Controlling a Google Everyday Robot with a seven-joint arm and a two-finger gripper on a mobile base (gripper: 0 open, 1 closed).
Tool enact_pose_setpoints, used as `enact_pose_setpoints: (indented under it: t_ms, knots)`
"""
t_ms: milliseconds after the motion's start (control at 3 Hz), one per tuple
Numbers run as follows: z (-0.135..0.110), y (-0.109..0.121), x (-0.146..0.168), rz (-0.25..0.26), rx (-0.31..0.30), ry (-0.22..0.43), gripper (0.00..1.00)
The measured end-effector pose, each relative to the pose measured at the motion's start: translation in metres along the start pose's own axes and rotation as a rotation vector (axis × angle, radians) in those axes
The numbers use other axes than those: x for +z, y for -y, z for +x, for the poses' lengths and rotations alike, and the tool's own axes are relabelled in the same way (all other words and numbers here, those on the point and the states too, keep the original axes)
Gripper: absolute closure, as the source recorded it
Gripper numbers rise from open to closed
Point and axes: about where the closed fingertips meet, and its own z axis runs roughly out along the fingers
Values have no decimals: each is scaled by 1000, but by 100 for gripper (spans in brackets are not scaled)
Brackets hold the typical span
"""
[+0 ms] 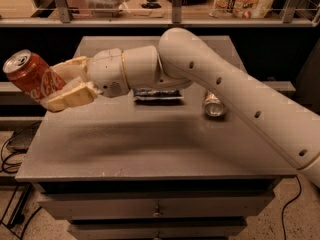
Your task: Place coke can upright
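Coke can tilted, top up-left, clenched in end effector, raised near left edge of table.

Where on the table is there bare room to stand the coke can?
The table is bare across its front half. Crowded behind: bag and gold can by the arm. The gripper holds the coke can tilted at the left edge.

One camera looks down from high up on the near side of the grey table and faces the far shelf. It is close, so the table fills most of the view. The gripper is at the left, just past the table's edge, clamped on the coke can
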Motion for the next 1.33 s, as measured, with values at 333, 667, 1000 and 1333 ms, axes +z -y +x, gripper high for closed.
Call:
enact_pose_setpoints:
  t_ms: [333,667,1000,1333]
  knots:
    - [4,-9,14,16,25,18,100]
    - [13,-16,26,42,50,11,100]
    - [25,-23,38,67,82,7,100]
    - [38,-30,46,95,122,-2,100]
